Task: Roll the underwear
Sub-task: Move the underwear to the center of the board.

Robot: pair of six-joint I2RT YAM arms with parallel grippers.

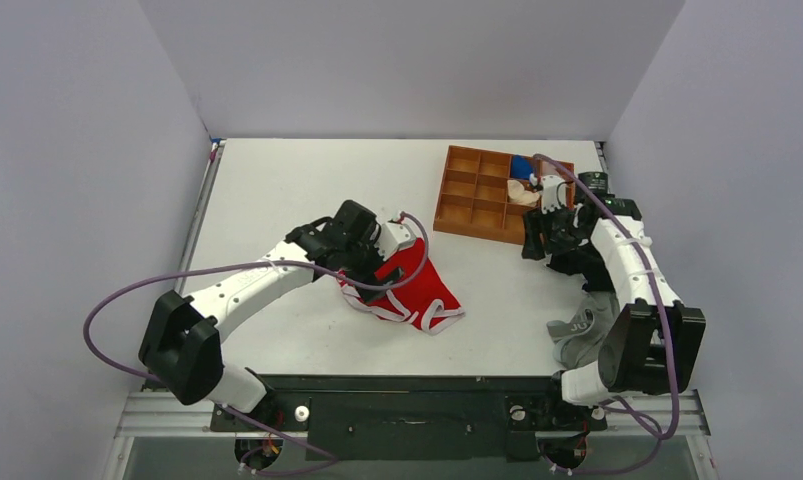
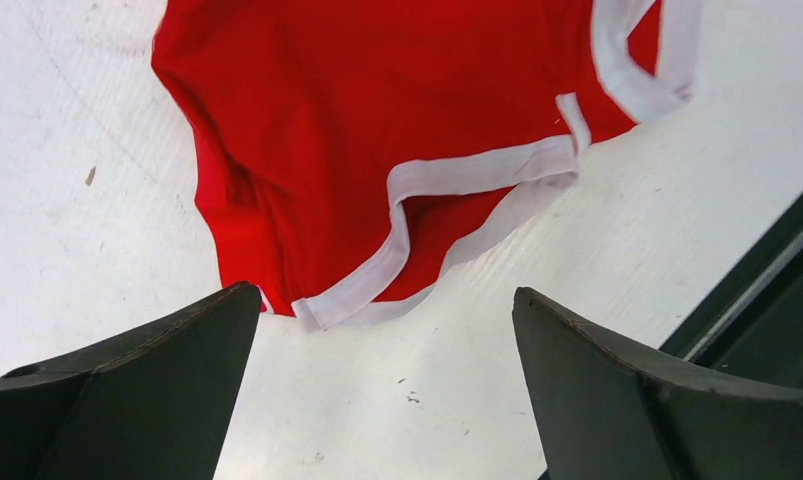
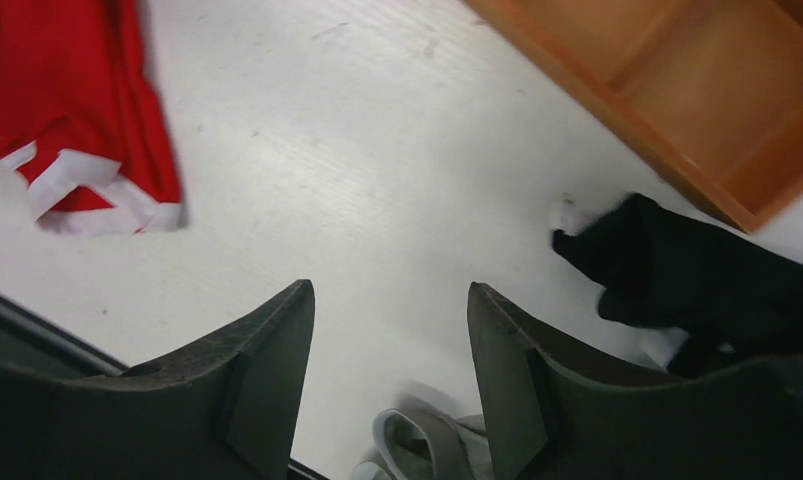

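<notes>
The red underwear (image 1: 417,292) with white trim lies crumpled and spread on the white table near the middle. My left gripper (image 1: 384,270) is at its left edge, low over the cloth. In the left wrist view the left gripper (image 2: 382,293) is open and empty, with the red underwear (image 2: 377,150) just beyond its fingertips and bare table between them. My right gripper (image 1: 534,240) hovers by the wooden tray. In the right wrist view the right gripper (image 3: 389,287) is open and empty over bare table, and the underwear (image 3: 77,100) lies far off at the upper left.
A wooden compartment tray (image 1: 467,195) stands at the back right with small items in its right cells; it also shows in the right wrist view (image 3: 697,100). A black garment (image 1: 577,265) (image 3: 697,270) lies beside the right gripper. A grey garment (image 1: 577,330) (image 3: 427,440) lies at the near right.
</notes>
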